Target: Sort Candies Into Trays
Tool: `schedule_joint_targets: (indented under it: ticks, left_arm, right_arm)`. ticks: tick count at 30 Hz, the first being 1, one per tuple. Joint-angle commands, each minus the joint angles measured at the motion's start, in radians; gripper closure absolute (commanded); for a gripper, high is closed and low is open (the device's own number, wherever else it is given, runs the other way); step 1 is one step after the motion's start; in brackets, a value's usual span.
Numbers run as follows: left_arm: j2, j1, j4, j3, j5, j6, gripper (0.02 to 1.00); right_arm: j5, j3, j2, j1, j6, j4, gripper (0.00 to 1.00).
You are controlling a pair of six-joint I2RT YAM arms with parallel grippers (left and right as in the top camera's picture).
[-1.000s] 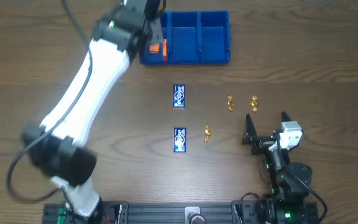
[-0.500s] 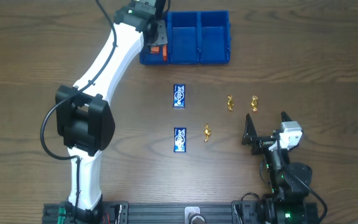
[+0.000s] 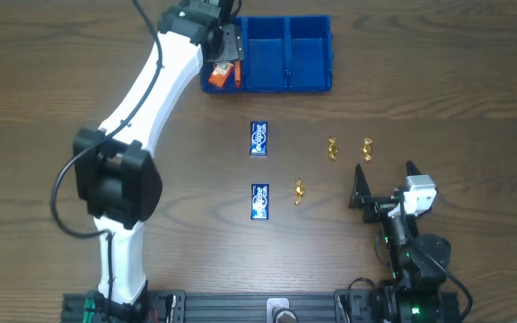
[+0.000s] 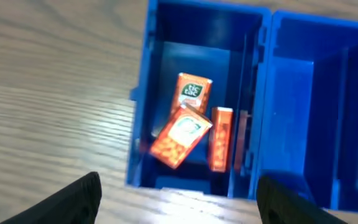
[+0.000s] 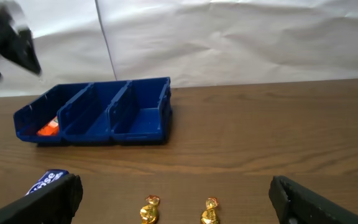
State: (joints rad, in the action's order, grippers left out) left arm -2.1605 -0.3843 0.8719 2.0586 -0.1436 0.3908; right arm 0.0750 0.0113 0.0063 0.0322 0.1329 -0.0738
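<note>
A blue three-compartment tray (image 3: 285, 86) stands at the back of the table. My left gripper (image 3: 226, 39) hangs open above the tray's left compartment (image 4: 140, 112), fingers wide apart and empty. Three orange candy boxes (image 4: 180, 135) lie jumbled in that compartment. The other two compartments hold nothing. On the table lie two blue candy packets (image 3: 258, 139) (image 3: 259, 201) and three gold-wrapped candies (image 3: 332, 149) (image 3: 367, 148) (image 3: 299, 190). My right gripper (image 3: 385, 172) rests open near the front right, just right of the gold candies, with two of them (image 5: 148, 209) (image 5: 210, 211) ahead of it.
The left arm's white link (image 3: 142, 117) stretches across the left half of the table. A white sheet (image 5: 241, 37) hangs behind the table's far edge. Bare wood lies at the far right and between the tray and the loose candies.
The left arm has drawn its elbow inward and its gripper edged back over the tray. The orange box seen at its fingers earlier now lies in the left compartment. The right arm is still.
</note>
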Motion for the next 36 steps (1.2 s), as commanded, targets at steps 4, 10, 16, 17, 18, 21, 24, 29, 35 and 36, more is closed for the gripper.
schedule_joint_targets:
  ticks: [4,10,16,17,18,21,24,29,35,36]
  left_arm:
    - [0.602,-0.053,-0.058,-0.111,-0.153,-0.153,0.066]
    - [1.043,-0.019,-0.179,-0.386,-0.103,-0.306,0.06]
    - [1.497,0.184,-0.28,-0.833,0.08,-0.31,0.042]
    - [1.556,0.204,-0.301,-0.897,0.102,-0.316,0.042]
    - [1.615,0.219,-0.324,-0.961,0.126,-0.322,0.042]
    - [1.786,0.237,-0.397,-1.16,0.161,-0.325,0.036]
    - [1.927,0.247,-0.486,-1.339,0.164,-0.324,0.018]
    - [2.133,0.289,-0.683,-1.658,0.213,-0.324,0.02]
    - [2.157,0.301,-0.824,-1.836,0.261,-0.317,0.02]
    - [2.157,0.301,-0.85,-1.856,0.267,-0.317,0.02]
  right_arm:
    - [0.002,-0.003,-0.003,0.005,0.0,-0.002,0.003]
    - [0.002,-0.004,-0.003,0.005,0.0,-0.002,0.003]
    - [0.002,-0.003,-0.003,0.005,0.0,-0.002,0.003]
    - [0.002,-0.004,-0.003,0.005,0.0,-0.002,0.003]
    - [0.002,-0.003,-0.003,0.005,0.0,-0.002,0.003]
    - [0.002,-0.003,-0.003,0.005,0.0,-0.002,0.003]
    - [0.002,-0.003,-0.003,0.005,0.0,-0.002,0.003]
    - [0.002,-0.003,-0.003,0.005,0.0,-0.002,0.003]
    - [0.002,-0.003,-0.003,0.005,0.0,-0.002,0.003]
    - [0.002,-0.003,-0.003,0.005,0.0,-0.002,0.003]
